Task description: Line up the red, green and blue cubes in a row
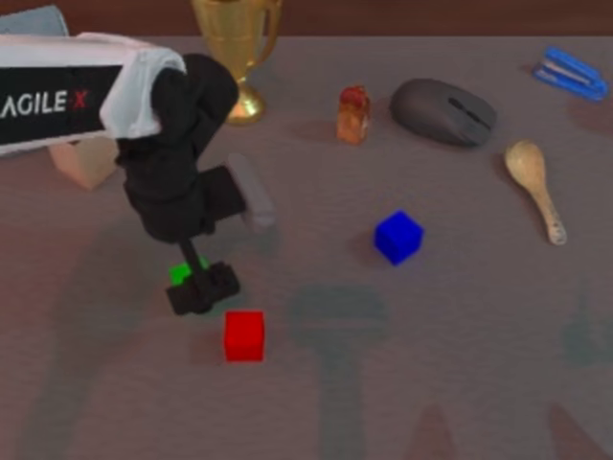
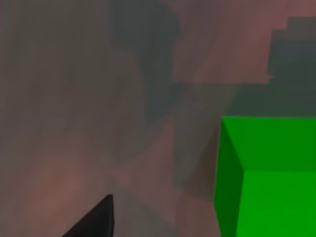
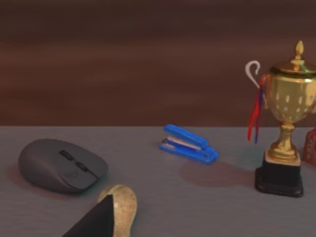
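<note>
Three cubes sit on the surface (image 1: 460,316). The left pincer (image 1: 201,287) is down over the green cube (image 1: 179,273); its grip cannot be told. The red cube (image 1: 244,335) lies just beside it, the blue cube (image 1: 397,237) well apart to the right.

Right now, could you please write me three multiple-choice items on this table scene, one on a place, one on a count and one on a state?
1. Which cube lies nearest the left gripper?
A. blue cube
B. green cube
C. red cube

2. How many small plain coloured cubes are on the table?
A. two
B. three
C. four

3. How do the three cubes lie?
A. stacked
B. touching in a row
C. apart from one another

Answers: 1 B, the green cube peeks out right by the gripper. 2 B, green, red cube and blue cube. 3 C, bare table shows between them.
</note>
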Available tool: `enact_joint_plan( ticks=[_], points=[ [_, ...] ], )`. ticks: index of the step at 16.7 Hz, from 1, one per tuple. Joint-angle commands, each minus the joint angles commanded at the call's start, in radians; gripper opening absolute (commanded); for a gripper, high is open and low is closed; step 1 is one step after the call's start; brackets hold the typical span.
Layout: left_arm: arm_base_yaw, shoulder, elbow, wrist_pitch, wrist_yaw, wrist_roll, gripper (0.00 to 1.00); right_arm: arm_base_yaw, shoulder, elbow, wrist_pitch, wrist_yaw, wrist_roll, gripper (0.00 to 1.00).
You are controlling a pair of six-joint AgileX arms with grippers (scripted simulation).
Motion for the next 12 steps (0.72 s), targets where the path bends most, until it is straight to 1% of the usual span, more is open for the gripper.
enact_joint_plan(
  ticks=[4, 9, 12],
  points=[
    [0.002, 0.054, -0.074, 0.129, 0.000, 0.003, 1.00, 0.000, 0.000, 0.000, 0.000, 0.000, 0.000, 1.00],
    [0.002, 0.063, -0.086, 0.148, 0.000, 0.004, 1.00, 0.000, 0.000, 0.000, 0.000, 0.000, 0.000, 1.00],
    [0.002, 0.063, -0.086, 0.148, 0.000, 0.004, 0.77, 0.000, 0.000, 0.000, 0.000, 0.000, 0.000, 1.00]
  ],
)
